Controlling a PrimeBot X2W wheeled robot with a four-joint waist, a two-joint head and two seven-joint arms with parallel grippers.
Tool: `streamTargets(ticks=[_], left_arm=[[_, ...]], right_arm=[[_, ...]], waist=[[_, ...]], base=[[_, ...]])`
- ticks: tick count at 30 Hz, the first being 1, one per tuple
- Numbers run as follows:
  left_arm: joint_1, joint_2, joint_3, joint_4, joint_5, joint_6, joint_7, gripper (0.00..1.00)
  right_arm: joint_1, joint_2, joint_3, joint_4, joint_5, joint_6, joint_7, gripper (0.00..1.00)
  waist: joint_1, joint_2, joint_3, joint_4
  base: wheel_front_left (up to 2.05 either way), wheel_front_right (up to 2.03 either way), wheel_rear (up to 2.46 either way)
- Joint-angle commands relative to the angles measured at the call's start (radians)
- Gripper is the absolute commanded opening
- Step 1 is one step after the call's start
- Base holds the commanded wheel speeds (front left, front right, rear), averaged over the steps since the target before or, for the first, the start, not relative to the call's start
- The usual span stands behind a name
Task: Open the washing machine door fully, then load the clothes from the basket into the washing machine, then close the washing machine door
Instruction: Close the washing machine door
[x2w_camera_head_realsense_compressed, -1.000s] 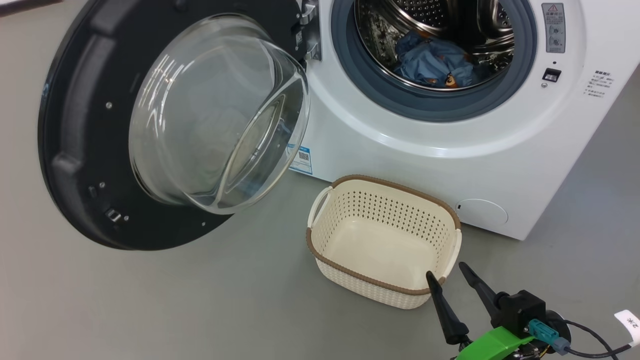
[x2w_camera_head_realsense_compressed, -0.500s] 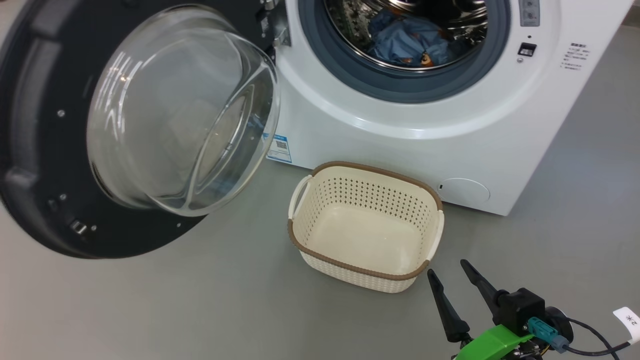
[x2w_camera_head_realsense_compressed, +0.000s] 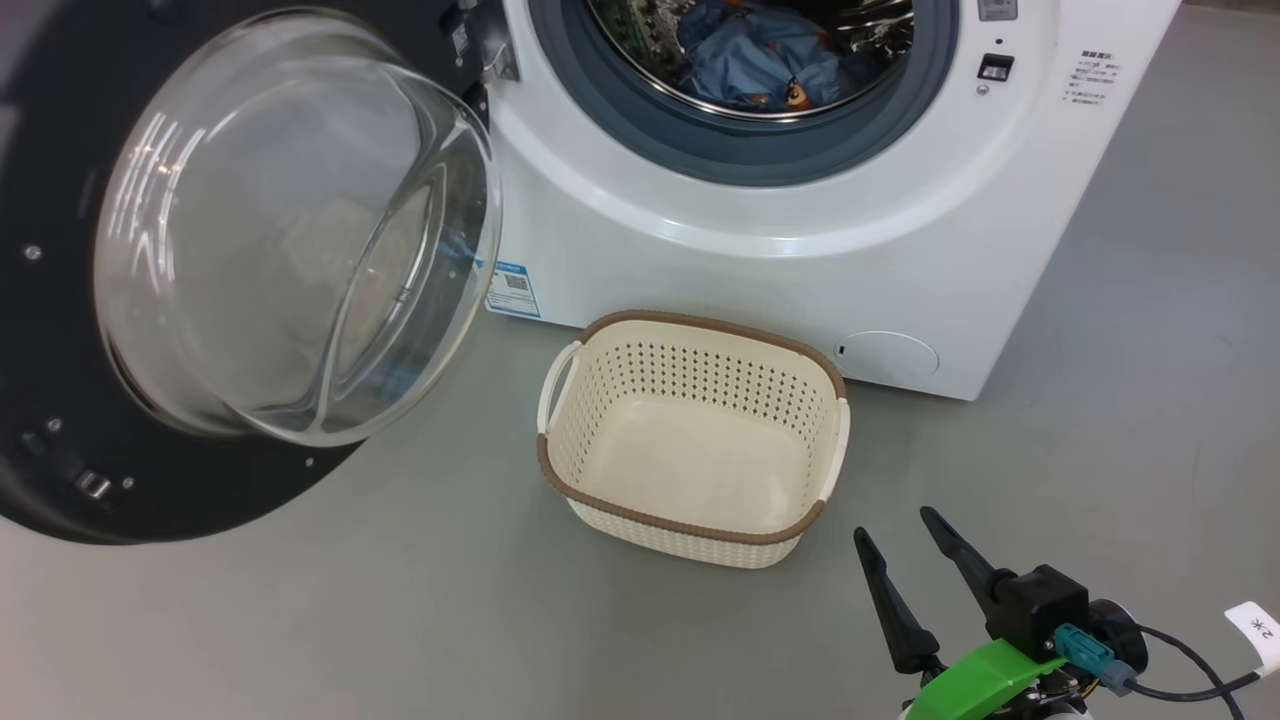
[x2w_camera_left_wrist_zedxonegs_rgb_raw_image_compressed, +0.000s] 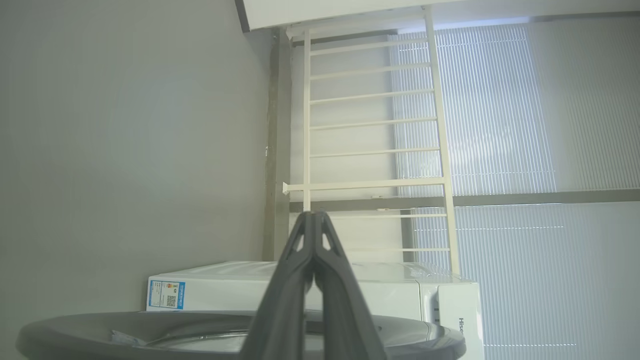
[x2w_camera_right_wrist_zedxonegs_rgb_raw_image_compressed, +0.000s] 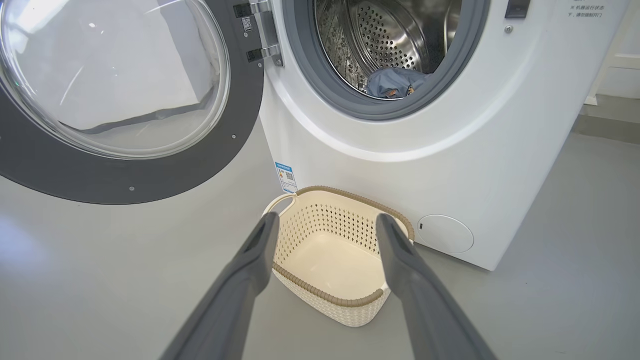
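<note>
The washing machine (x2w_camera_head_realsense_compressed: 800, 270) (x2w_camera_right_wrist_zedxonegs_rgb_raw_image_compressed: 410, 170) stands with its round black door (x2w_camera_head_realsense_compressed: 60, 330) (x2w_camera_right_wrist_zedxonegs_rgb_raw_image_compressed: 130, 175) swung wide open to the left, glass bowl bulging outward. Light blue clothes (x2w_camera_head_realsense_compressed: 750, 62) (x2w_camera_right_wrist_zedxonegs_rgb_raw_image_compressed: 392, 82) lie inside the steel drum. The cream basket (x2w_camera_head_realsense_compressed: 690, 440) (x2w_camera_right_wrist_zedxonegs_rgb_raw_image_compressed: 330, 250) sits empty on the floor before the machine. My right gripper (x2w_camera_head_realsense_compressed: 893, 525) (x2w_camera_right_wrist_zedxonegs_rgb_raw_image_compressed: 325, 222) hovers open, just right of and nearer than the basket, holding nothing. My left gripper (x2w_camera_left_wrist_zedxonegs_rgb_raw_image_compressed: 314, 215) is shut and empty, raised beside the door's rim (x2w_camera_left_wrist_zedxonegs_rgb_raw_image_compressed: 240, 332).
Grey floor (x2w_camera_head_realsense_compressed: 400, 620) spreads around the basket and under the door. A round white cap (x2w_camera_head_realsense_compressed: 887, 355) and a blue label (x2w_camera_head_realsense_compressed: 512, 288) mark the machine's lower front. A white ladder-like frame (x2w_camera_left_wrist_zedxonegs_rgb_raw_image_compressed: 370, 125) and window blinds (x2w_camera_left_wrist_zedxonegs_rgb_raw_image_compressed: 500, 110) stand behind the machine.
The head camera has shifted, so machine, door and basket slid left and up in view. The right gripper stays open in the same spot. Nothing was taken or released.
</note>
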Motion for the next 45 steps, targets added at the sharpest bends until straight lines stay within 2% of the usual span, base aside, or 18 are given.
streamTargets(ticks=[1, 16, 26, 45], left_arm=[[-0.023, 0.053, 0.001, -0.034, -0.010, -0.009, 0.019, 0.00], [-0.020, -0.004, -0.033, -0.097, -0.066, -0.010, 0.158, 0.00], [0.011, -0.019, -0.058, -0.147, -0.089, -0.010, 0.253, 0.00], [0.124, -0.123, -0.124, -0.335, -0.115, 0.001, 0.422, 0.00]], right_arm=[[-0.037, 0.004, 0.025, -0.021, -0.008, 0.003, -0.005, 1.00], [-0.060, 0.002, 0.023, -0.020, -0.011, 0.003, -0.005, 1.00], [-0.054, 0.003, 0.014, -0.022, -0.011, 0.003, -0.005, 1.00], [-0.040, 0.004, 0.003, -0.026, -0.006, 0.003, -0.005, 1.00]], waist=[[0.0000, 0.0000, 0.002, -0.005], [0.0000, 0.0000, 0.017, -0.032], [0.0000, 0.0000, 0.015, -0.038], [0.0000, 0.0000, -0.005, -0.022]], base=[[0.00, 0.00, 0.00], [0.00, 0.00, 0.00], [0.00, 0.00, 0.00], [0.00, 0.00, 0.00]])
